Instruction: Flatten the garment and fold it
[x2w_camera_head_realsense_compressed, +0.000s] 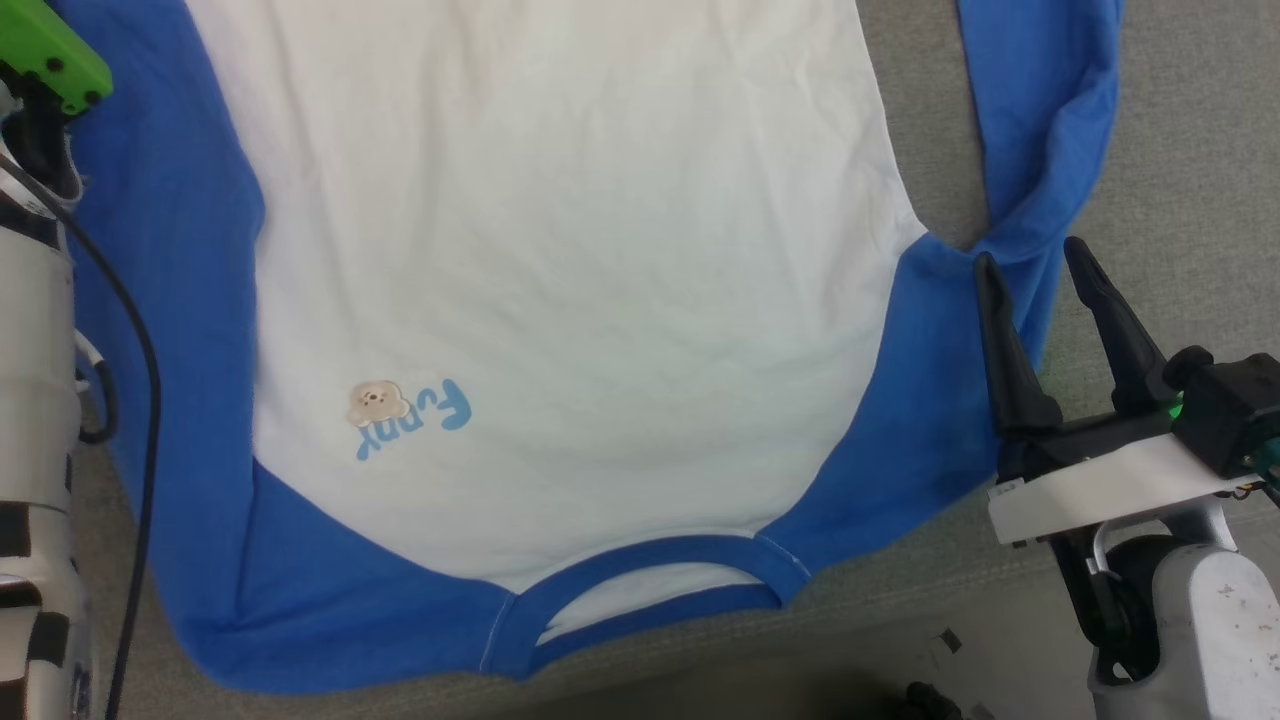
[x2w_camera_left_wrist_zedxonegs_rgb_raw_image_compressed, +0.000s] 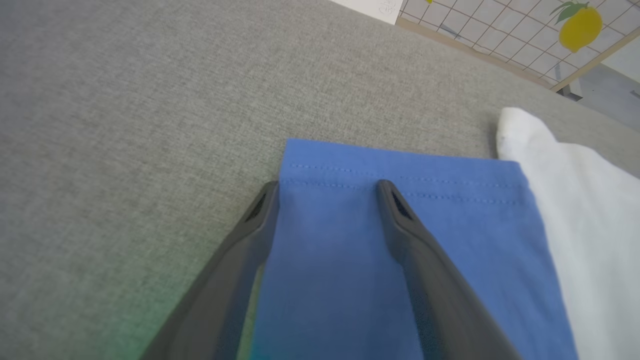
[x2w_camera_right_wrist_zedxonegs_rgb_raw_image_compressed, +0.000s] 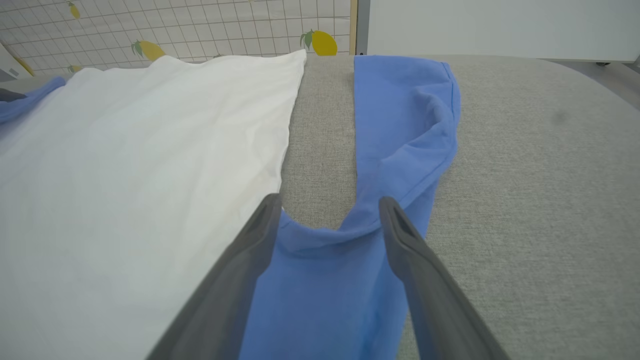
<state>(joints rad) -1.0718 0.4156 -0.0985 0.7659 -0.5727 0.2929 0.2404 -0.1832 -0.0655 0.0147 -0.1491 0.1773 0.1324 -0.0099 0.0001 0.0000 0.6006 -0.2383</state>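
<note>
The garment (x2w_camera_head_realsense_compressed: 560, 260) lies spread on the grey surface, white body up, neckband (x2w_camera_head_realsense_compressed: 650, 590) toward me, with the bear and "Funny" print (x2w_camera_head_realsense_compressed: 405, 410) on the chest. My right gripper (x2w_camera_head_realsense_compressed: 1030, 262) stands open over the armpit of the right-hand blue sleeve (x2w_camera_head_realsense_compressed: 1040, 130), its fingers (x2w_camera_right_wrist_zedxonegs_rgb_raw_image_compressed: 250, 245) straddling the fabric fold (x2w_camera_right_wrist_zedxonegs_rgb_raw_image_compressed: 325, 235). That sleeve runs away from me, slightly rumpled. My left gripper (x2w_camera_left_wrist_zedxonegs_rgb_raw_image_compressed: 327, 185) is open above the cuff end of the other blue sleeve (x2w_camera_left_wrist_zedxonegs_rgb_raw_image_compressed: 400, 200), which lies flat with its stitched hem showing. The left arm (x2w_camera_head_realsense_compressed: 35, 330) shows at the head view's left edge.
The grey fabric surface (x2w_camera_head_realsense_compressed: 1180, 150) extends right of the garment and left of the cuff (x2w_camera_left_wrist_zedxonegs_rgb_raw_image_compressed: 125, 150). A tiled wall with lemon pictures (x2w_camera_right_wrist_zedxonegs_rgb_raw_image_compressed: 320, 42) stands beyond the far edge. A black cable (x2w_camera_head_realsense_compressed: 140, 400) hangs along the left arm.
</note>
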